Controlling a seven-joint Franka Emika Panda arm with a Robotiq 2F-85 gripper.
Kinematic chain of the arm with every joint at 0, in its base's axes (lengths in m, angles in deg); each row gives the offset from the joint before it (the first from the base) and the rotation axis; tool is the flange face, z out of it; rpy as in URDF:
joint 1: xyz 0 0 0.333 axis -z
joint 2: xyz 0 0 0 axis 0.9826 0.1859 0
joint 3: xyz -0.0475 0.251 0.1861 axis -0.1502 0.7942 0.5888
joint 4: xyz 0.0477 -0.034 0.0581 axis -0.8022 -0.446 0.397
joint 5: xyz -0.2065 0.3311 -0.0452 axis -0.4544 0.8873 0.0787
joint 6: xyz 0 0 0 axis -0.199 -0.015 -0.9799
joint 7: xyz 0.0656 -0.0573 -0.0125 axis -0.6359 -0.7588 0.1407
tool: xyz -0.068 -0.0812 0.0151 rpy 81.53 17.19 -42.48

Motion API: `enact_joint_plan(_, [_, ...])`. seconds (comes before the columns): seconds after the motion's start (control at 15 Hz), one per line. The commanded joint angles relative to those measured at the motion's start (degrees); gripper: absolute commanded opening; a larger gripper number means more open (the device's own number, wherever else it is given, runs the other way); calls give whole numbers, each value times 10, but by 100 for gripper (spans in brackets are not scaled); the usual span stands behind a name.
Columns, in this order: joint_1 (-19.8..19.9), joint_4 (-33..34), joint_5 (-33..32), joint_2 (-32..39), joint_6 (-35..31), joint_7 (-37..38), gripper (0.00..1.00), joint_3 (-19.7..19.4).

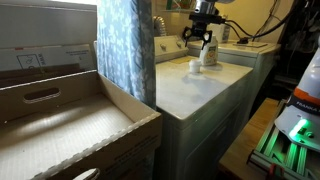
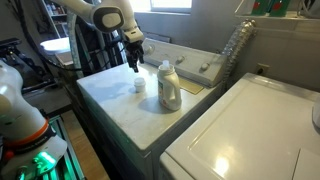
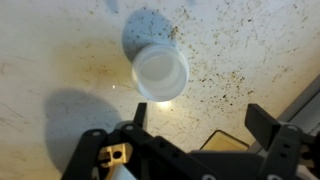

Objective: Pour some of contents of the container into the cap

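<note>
Currently the pincer (image 3: 200,135) hangs jaws apart, empty; white cap (image 3: 160,73) on appliance top (image 2: 115,108) just below it; labelled white bottle (image 2: 169,85) beside.

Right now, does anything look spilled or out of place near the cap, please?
Dark specks litter the pale surface around the upright cap, thickest right of it in the wrist view; spill or dirt, I cannot tell.

Surface: white appliance top (image 2: 110,95), pale and strewn with dark specks (image 3: 225,75) in the wrist view.
Neighbouring furniture: second white appliance lid (image 2: 250,135) just beside, nearer the camera.
Hose: ribbed silvery duct (image 2: 237,48) rising behind the appliances.
Curtain: blue patterned cloth (image 1: 125,45) hanging beside the surface.
Box: open brown box (image 1: 60,125) in the foreground.
Light: bright window strip (image 2: 190,5) at the top; green glow (image 1: 290,130) low down.
</note>
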Motion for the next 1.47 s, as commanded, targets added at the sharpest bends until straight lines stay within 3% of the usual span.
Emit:
enact_joint_plan(0.0, [-4, 7, -2, -10, 27, 18, 100, -4])
enact_joint_plan(0.27, [-3, 10, -2, -26, 48, 36, 100, -3])
enact_joint_plan(0.47, [17, 40, 36, -14, 80, 72, 100, -32])
enact_joint_plan(0.73, [55, 81, 28, 0, 92, 124, 100, -71])
enact_joint_plan(1.13, [74, 157, 56, 30, 101, 126, 100, -116])
enact_joint_plan(1.2, [71, 133, 43, 15, 88, 117, 100, -112])
enact_joint_plan(1.4, [70, 141, 44, 18, 89, 115, 100, -113])
